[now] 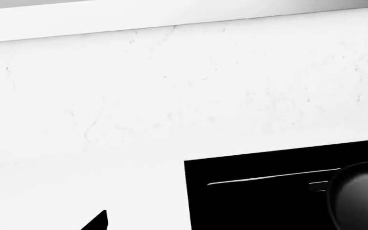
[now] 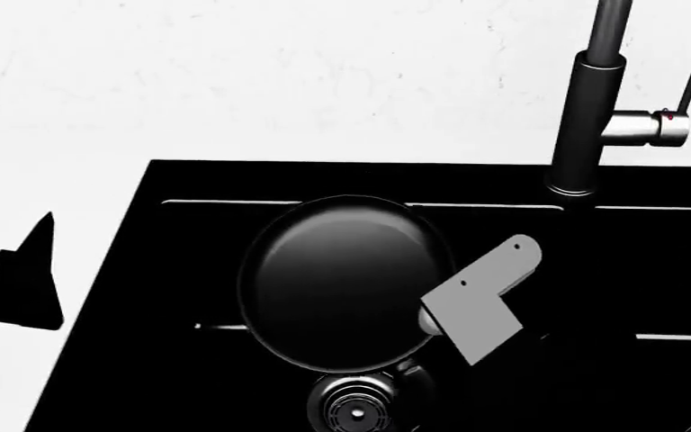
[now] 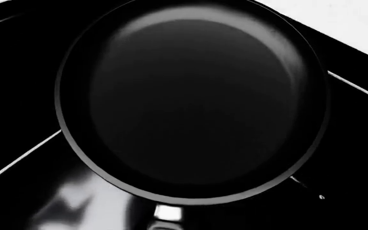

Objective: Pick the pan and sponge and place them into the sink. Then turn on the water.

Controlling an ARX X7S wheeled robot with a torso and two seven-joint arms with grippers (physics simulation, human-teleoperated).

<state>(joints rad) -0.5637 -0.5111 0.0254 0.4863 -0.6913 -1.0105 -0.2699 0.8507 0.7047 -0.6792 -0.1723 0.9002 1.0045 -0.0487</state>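
Pan over the left basin, grip hidden, sponge nowhere in sight.

Nearest me, a steel drain (image 2: 352,407) shows just under the pan (image 2: 343,281), which sits inside the sink (image 2: 118,297); I cannot tell whether it rests on the floor or hangs above it. My right gripper (image 2: 480,301) sits at the pan's handle side, but I cannot tell how wide its claw is or whether it grips. Letting go too high risks a clatter. My left gripper (image 2: 22,279) is a silhouette over the counter (image 2: 262,81), claw unreadable. Farther back, the faucet (image 2: 586,117) with its lever (image 2: 689,83) could get clipped as I withdraw.
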